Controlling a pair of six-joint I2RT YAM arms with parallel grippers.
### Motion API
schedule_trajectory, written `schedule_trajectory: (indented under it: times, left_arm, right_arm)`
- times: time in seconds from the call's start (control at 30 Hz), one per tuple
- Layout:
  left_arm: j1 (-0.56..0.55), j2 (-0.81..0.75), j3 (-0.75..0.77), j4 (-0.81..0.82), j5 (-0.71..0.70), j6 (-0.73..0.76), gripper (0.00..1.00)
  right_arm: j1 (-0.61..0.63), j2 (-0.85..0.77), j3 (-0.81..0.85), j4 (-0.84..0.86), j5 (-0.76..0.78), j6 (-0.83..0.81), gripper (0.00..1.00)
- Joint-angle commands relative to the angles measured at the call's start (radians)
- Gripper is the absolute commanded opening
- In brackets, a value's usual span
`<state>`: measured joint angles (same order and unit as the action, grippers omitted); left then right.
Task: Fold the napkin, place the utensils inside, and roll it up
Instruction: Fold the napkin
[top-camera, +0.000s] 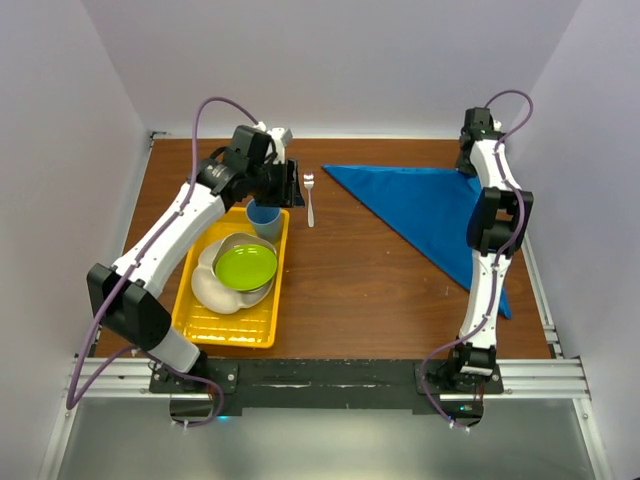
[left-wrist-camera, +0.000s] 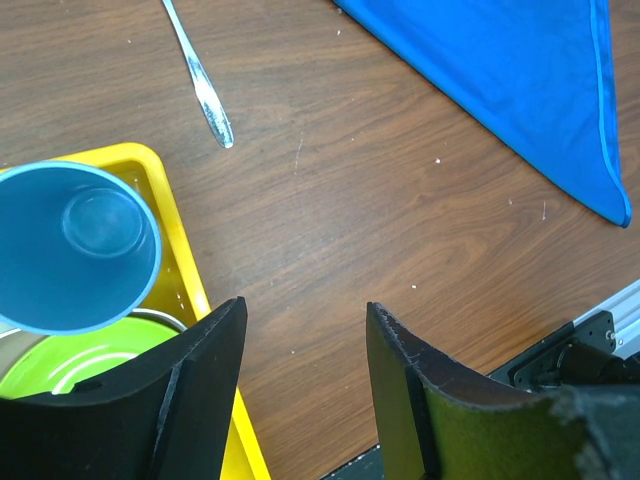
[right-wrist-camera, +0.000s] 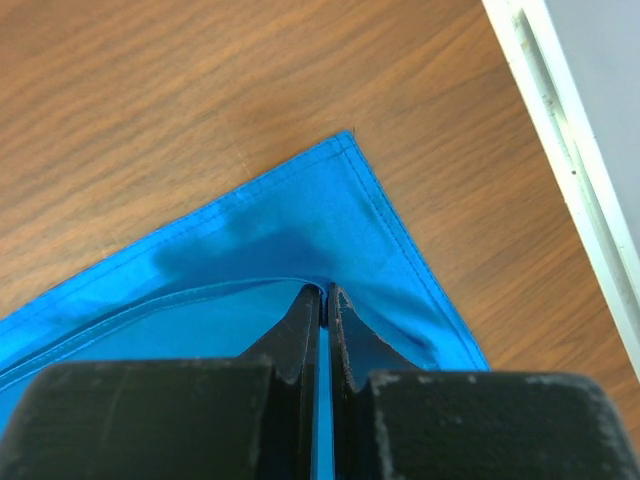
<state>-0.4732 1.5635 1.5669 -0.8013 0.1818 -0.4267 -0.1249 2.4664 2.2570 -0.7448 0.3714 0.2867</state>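
On the left half of the table (top-camera: 360, 290), a tray (top-camera: 205, 330) set front to back, with a cup (top-camera: 264, 217) in its far end and, nearer, a bowl (top-camera: 245, 266) nested on a plate (top-camera: 205, 288). Just right of the tray's far end and apart from it, a fork (top-camera: 309, 198) lying front to back; farther right, the napkin (top-camera: 430, 205), spread from the far middle to the near right edge. Over the tray's far end, the left gripper (top-camera: 285, 178); at the napkin's far right corner, the right gripper (top-camera: 468, 162), pinched on the cloth.

Fork (left-wrist-camera: 200, 85) tines cut off, left wrist view.
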Motion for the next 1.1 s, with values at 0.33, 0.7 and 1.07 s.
schedule_trajectory:
  times: [0.33, 0.7, 1.07]
  left_arm:
    - [0.016, 0.015, 0.051, 0.024, 0.036, -0.015, 0.55]
    - [0.019, 0.015, 0.064, 0.017, 0.031, -0.012, 0.55]
    - [0.024, 0.024, 0.068, 0.014, 0.036, -0.011, 0.55]
  right_arm:
    - [-0.005, 0.014, 0.072, 0.016, 0.032, 0.017, 0.00]
    - [-0.012, 0.028, 0.096, 0.021, 0.026, 0.025, 0.00]
    - [-0.018, 0.054, 0.131, 0.028, 0.023, 0.026, 0.00]
